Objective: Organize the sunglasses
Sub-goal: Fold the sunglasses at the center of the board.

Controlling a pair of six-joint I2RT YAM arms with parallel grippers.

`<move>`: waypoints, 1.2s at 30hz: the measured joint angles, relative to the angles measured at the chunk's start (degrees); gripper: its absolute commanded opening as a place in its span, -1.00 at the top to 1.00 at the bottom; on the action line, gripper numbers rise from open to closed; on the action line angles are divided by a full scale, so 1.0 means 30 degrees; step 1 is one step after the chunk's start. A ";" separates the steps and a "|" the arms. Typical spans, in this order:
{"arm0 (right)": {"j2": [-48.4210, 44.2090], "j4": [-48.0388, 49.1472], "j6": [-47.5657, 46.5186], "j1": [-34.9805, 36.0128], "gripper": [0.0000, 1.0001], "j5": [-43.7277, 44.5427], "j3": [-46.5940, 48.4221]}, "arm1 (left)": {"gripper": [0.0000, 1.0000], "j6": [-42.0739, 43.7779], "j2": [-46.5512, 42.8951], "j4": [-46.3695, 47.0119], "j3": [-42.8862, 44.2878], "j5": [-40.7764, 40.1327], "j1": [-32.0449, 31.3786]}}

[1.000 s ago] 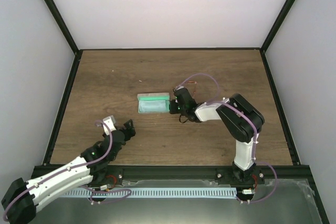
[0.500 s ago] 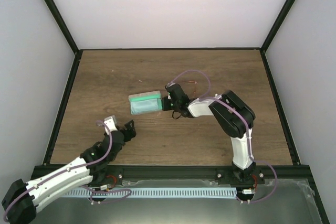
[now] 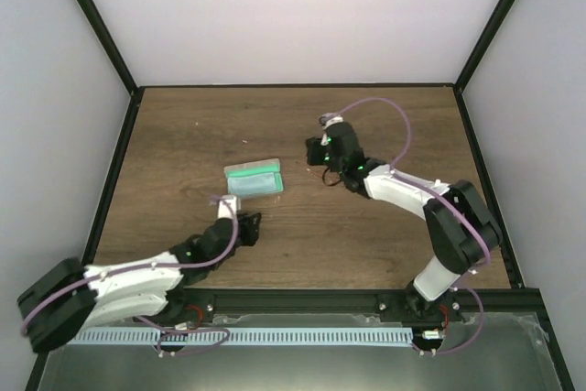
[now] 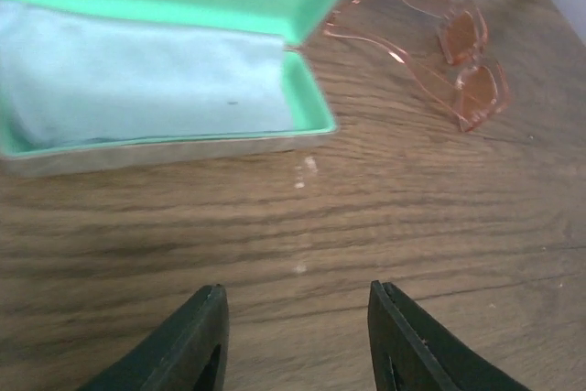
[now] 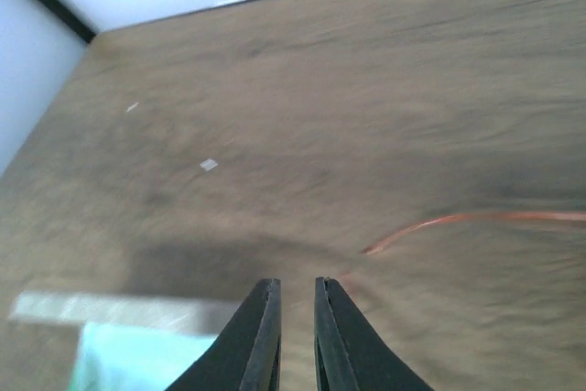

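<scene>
The sunglasses (image 4: pixel 439 52), thin red-pink frame with tinted lenses, lie unfolded on the wood just right of the case. One red arm of the sunglasses (image 5: pixel 458 222) shows in the right wrist view. The grey case (image 3: pixel 254 179) lies open, green lining up, a pale blue cloth (image 4: pixel 137 84) inside. My left gripper (image 4: pixel 295 287) hovers low over bare wood in front of the case, jaws apart with nothing between them; the left gripper (image 3: pixel 247 226) sits just below the case. My right gripper (image 5: pixel 297 281) is open only a narrow slit, empty; the right gripper (image 3: pixel 316 151) hangs right of the case.
The wooden table (image 3: pixel 385 125) is ringed by a black frame and white walls. A few small pale specks (image 5: pixel 209 164) lie on the wood. The right arm (image 3: pixel 412 194) stretches diagonally across the right half.
The case slid a little left. The right gripper then pulled back, up and to the right of it. The left arm advanced toward the case, and its jaws narrowed.
</scene>
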 measured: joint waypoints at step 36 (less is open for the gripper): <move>0.2353 -0.4189 -0.1239 -0.5617 0.07 -0.1333 0.0627 | 0.19 0.2769 1.4520 0.2943 1.0236 0.2747 0.0160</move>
